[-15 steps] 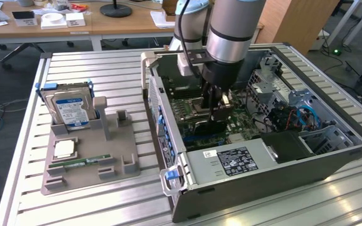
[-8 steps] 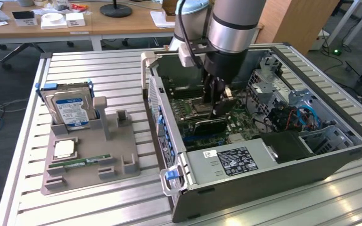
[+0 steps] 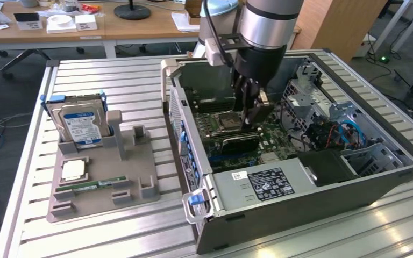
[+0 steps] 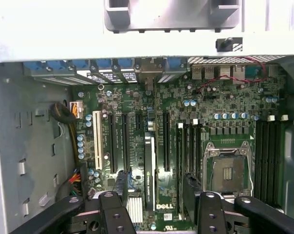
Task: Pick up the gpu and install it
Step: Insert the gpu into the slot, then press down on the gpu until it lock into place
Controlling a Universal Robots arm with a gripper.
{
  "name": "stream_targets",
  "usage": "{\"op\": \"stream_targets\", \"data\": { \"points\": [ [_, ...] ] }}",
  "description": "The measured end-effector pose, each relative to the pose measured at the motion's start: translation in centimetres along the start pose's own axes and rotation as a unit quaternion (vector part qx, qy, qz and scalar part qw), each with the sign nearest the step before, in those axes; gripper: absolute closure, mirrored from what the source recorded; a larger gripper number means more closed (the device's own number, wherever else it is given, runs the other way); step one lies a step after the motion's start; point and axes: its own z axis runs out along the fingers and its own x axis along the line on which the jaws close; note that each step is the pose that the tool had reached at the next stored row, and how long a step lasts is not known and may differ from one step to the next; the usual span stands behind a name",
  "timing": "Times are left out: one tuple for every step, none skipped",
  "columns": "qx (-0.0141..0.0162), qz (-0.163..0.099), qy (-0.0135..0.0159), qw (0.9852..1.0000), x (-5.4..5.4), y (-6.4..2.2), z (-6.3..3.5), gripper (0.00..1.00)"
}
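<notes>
Now poised upright inside the case (image 3: 378, 183), gripper (image 3: 253, 115) released above the seated gpu (image 3: 236, 143); drive (image 3: 81, 124) well apart.

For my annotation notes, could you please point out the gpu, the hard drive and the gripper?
gpu (image 3: 236, 142): exterior view, black top edge.
hard drive (image 3: 79, 123): exterior view, blue-white label.
gripper (image 4: 156, 202): wrist view, gap between its open fingertips.
</notes>
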Motion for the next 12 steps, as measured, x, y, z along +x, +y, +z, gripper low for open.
{"op": "stream_targets", "data": {
  "points": [
    [0.0,0.0,0.0001,1.0,0.0,0.0,-0.08,0.42],
    [0.0001,0.0,-0.0001,1.0,0.0,0.0,-0.07,0.42],
    [0.0,0.0,-0.0001,1.0,0.0,0.0,-0.08,0.42],
    [0.0,0.0,0.0,1.0,0.0,0.0,-0.08,0.42],
    [0.0,0.0,0.0,1.0,0.0,0.0,-0.08,0.42],
    [0.0,0.0,0.0,1.0,0.0,0.0,-0.08,0.42],
    [0.0,0.0,0.0,1.0,0.0,0.0,-0.08,0.42],
    [0.0,0.0,0.0,1.0,0.0,0.0,-0.08,0.42],
    [0.0,0.0,0.0,1.0,0.0,0.0,-0.08,0.42],
    [0.0,0.0,0.0,1.0,0.0,0.0,-0.08,0.42],
    [0.0,0.0,0.0,1.0,0.0,0.0,-0.08,0.42],
    [0.0,0.0,0.0,1.0,0.0,0.0,-0.08,0.42]
  ]
}}
